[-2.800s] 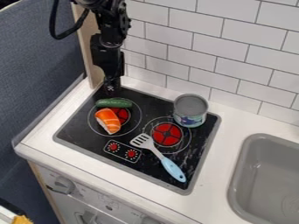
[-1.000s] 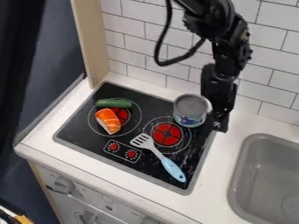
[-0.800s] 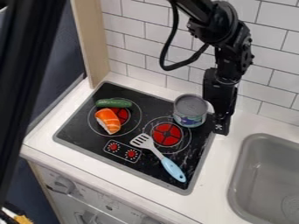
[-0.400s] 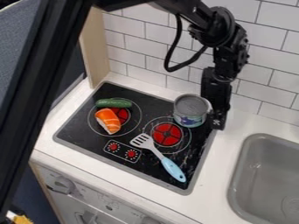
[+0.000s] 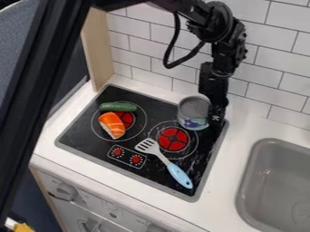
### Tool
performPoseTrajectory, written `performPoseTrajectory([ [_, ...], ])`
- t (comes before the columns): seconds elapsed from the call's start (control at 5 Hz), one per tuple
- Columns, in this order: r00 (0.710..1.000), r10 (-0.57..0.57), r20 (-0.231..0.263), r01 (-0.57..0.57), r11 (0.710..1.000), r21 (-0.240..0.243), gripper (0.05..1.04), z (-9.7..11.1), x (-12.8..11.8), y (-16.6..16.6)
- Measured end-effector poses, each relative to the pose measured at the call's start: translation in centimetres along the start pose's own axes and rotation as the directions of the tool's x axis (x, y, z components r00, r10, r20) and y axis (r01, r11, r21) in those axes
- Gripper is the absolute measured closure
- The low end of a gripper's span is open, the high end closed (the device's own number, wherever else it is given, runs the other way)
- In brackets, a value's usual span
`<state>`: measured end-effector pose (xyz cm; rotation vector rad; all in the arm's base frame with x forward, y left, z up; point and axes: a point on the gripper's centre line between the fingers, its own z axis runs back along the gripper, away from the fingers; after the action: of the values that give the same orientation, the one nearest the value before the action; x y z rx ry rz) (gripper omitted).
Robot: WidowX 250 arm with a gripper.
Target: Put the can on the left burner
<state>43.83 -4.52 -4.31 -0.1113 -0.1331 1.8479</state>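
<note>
Grey-topped, the cylindrical can [image 5: 194, 108] could slide or tip if the black robot pincer [image 5: 215, 128] presses its side without securing it. Set down carelessly, it might lean, since the orange, white-striped toy food [image 5: 112, 125] and green toy cucumber [image 5: 118, 107] crowd the round, red-centred left burner [image 5: 127, 118]. The can stands upright towards the back of the black cooktop [image 5: 79, 136], immediately left of the pincer in view; whether the pincer is wide or narrow, one cannot tell.
</note>
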Motion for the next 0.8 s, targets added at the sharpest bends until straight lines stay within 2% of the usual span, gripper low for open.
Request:
performPoseTrajectory([
  [0.4,0.997,0.051,0.063,-0.054,0.997,0.057,0.082,-1.6,3.2,1.8],
  [0.8,0.988,0.129,0.082,-0.131,0.991,0.02,0.083,-0.1,6.7,1.5],
])
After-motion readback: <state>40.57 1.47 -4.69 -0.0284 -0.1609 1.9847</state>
